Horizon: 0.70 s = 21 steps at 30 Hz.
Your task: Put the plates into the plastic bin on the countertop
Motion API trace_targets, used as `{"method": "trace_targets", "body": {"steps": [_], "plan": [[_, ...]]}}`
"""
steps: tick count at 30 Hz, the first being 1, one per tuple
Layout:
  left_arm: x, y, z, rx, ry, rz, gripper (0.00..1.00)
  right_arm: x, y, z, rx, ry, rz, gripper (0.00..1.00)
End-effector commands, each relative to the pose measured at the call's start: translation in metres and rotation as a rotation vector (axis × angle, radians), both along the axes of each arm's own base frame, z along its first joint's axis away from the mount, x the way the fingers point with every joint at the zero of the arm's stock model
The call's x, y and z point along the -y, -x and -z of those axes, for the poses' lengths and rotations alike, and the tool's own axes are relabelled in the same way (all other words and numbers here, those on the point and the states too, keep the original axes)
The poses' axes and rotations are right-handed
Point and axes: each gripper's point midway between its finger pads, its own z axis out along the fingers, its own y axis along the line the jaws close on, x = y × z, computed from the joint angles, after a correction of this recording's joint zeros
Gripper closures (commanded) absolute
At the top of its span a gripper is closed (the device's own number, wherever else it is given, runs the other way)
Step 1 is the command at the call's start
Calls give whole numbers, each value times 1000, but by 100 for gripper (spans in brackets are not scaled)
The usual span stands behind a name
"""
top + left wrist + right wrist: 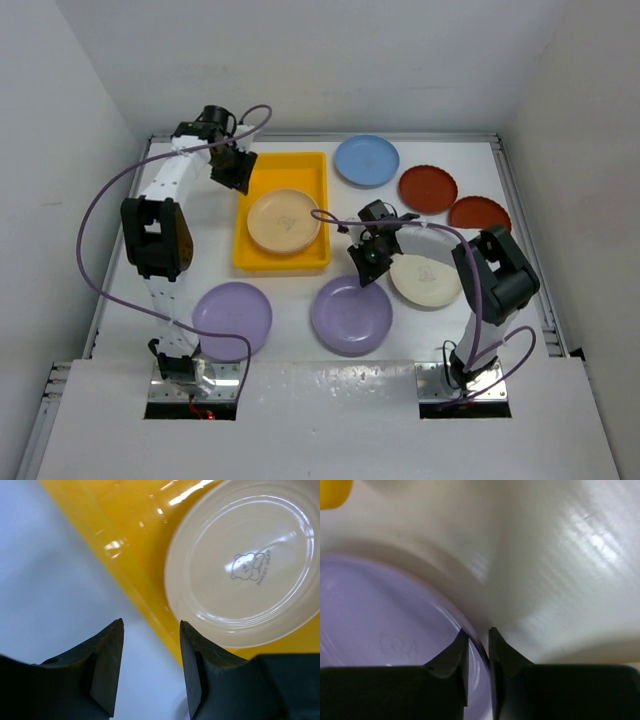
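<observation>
R tool point(478, 633) tight on lavender plate point(380, 625)

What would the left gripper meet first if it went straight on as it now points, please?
Likely the yellow bin, at its left rim: the open left gripper aims at the countertop beside it, one finger over the rim. Depth unclear.

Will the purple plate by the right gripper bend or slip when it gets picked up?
Probably stays stiff: the purple plate looks like moulded plastic. It looks glossy, so it might slip. Held by one rim in the right gripper, it would likely hang tilted.
</observation>
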Motion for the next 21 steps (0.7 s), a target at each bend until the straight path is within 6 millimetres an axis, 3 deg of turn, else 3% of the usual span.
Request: {"method": "trace_targets", "body": {"steps": [1,2,3,5,6,8,9,10,12,13,14,15,16,18,19,20,21], "plan": [[-24,-7,-61,150,-4,-28,49,-2,7,-9,17,-12,-32,88],[-25,-5,-57,141,-9,-20,49,2,14,-7,19,1,-72,90],[-25,-4,-61,150,-8,-20,49,2,14,-22,57,-13,-87,92],[-29,-4,-66,163,-6,-17,49,2,25,-29,58,-11,-125,97],[-33,-4,-66,163,-6,-26,49,3,31,-46,83,-17,-162,100],[-35,-3,-63,156,0,-19,49,-4,39,-62,104,-25,-213,100],[-33,-3,-64,156,10,-13,49,1,52,-67,63,0,-231,100],[-39,-3,-68,165,10,-25,49,-10,44,-89,110,-39,-241,100],[-39,-3,-69,165,39,-22,49,-9,51,-109,94,-61,-249,100],[-43,-5,-71,172,65,-38,49,-23,39,-139,146,-133,-239,100],[-46,-5,-71,172,74,-42,49,-28,37,-149,143,-187,-239,100],[-48,-5,-69,168,89,-60,49,-39,22,-173,201,-251,-211,100],[-56,-8,-71,175,106,-93,49,-41,4,-184,231,-297,-136,100],[-64,-8,-69,170,114,-129,49,-52,-12,-198,255,-354,-82,100],[-63,-10,-66,171,120,-138,49,-67,-39,-211,274,-414,15,100],[-69,-11,-72,187,123,-158,49,-69,-53,-214,293,-411,70,100],[-79,-11,-71,186,108,-191,49,-88,-77,-220,272,-471,172,100]]}}
